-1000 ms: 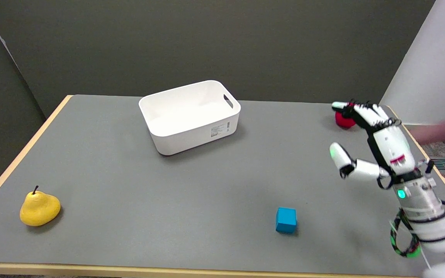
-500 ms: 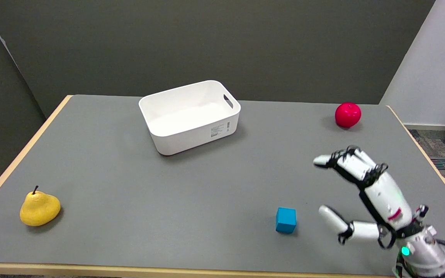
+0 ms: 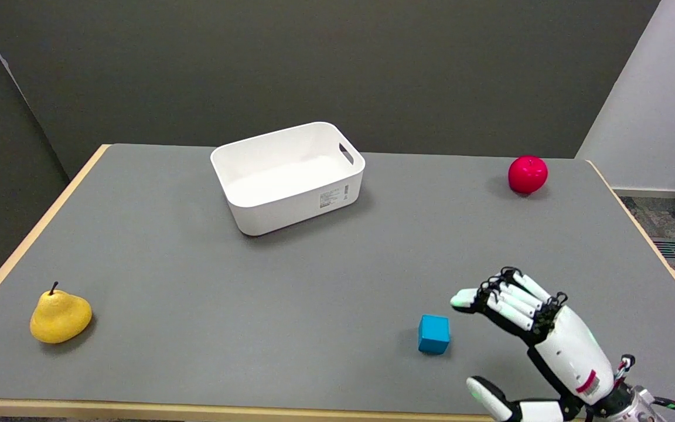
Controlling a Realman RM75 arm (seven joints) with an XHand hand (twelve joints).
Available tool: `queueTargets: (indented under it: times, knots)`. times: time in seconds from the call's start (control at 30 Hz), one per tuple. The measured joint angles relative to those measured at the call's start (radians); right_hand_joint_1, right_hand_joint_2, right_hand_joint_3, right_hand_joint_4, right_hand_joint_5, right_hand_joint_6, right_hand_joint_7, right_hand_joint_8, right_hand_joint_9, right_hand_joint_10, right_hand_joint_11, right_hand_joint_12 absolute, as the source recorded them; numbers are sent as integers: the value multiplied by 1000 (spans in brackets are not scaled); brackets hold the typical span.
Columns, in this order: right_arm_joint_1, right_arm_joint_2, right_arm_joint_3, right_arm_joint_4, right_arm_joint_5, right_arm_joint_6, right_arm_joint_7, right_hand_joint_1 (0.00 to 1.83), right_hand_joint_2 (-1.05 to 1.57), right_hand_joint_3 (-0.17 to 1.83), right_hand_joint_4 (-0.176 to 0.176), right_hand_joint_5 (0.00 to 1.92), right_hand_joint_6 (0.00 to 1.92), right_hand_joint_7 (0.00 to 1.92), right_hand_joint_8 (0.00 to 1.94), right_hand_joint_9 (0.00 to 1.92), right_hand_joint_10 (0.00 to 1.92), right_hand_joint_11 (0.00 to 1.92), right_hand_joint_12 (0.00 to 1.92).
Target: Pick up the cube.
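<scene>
A small blue cube (image 3: 433,334) sits on the grey table (image 3: 326,281) near its front edge, right of centre. My right hand (image 3: 534,340) hovers just to the right of the cube, apart from it, with nothing in it. The fingers (image 3: 507,302) stretch toward the left above the cube's far right side, and the thumb (image 3: 487,394) is spread wide, low at the table's front edge.
A white bin (image 3: 288,174) stands at the back centre. A red apple (image 3: 528,174) lies at the back right. A yellow pear (image 3: 59,316) lies at the front left. The table's wooden front edge (image 3: 197,408) runs close below the cube.
My right hand has come down and toward the near edge, from beside the apple to just right of the cube. A person's blurred arm at the right edge is gone.
</scene>
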Motion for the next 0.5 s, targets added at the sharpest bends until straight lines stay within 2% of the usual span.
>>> queueTargets:
  times: [0.5]
  knots:
    - [2,-18,-23,-35,-31,10,-36,466,660,856,51,356,664,502,537,416,1033,171,1343]
